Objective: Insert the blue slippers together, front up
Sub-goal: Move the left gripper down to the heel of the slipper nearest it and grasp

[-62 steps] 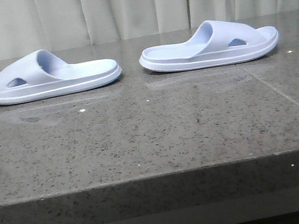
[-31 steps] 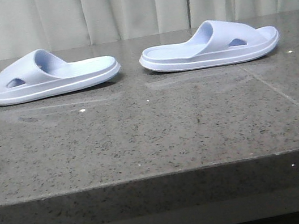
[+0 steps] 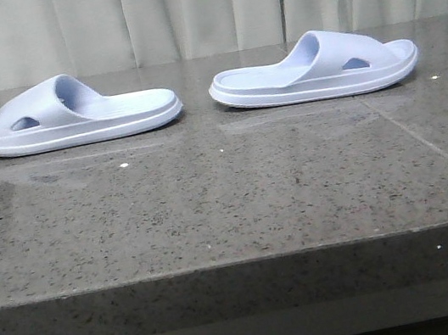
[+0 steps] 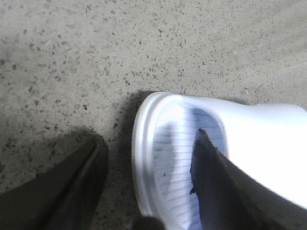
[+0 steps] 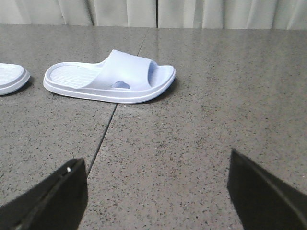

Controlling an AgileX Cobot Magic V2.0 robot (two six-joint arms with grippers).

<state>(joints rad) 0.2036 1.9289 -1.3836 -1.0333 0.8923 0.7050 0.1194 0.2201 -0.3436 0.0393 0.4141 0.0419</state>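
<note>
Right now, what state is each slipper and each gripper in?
Left blue slipper: flat on the table, sole down, its toe end between the left gripper's fingers.
Right blue slipper: flat on the table, sole down, untouched.
Left gripper: open, one finger inside the slipper's toe opening, one outside.
Right gripper: open, empty, short of the right slipper.

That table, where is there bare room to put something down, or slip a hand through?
The widest bare stretch of the table runs from both slippers to the near edge. A narrow gap separates the left slipper from the right slipper. It is crowded at the left slipper's outer end, where the left gripper straddles its rim.
</note>
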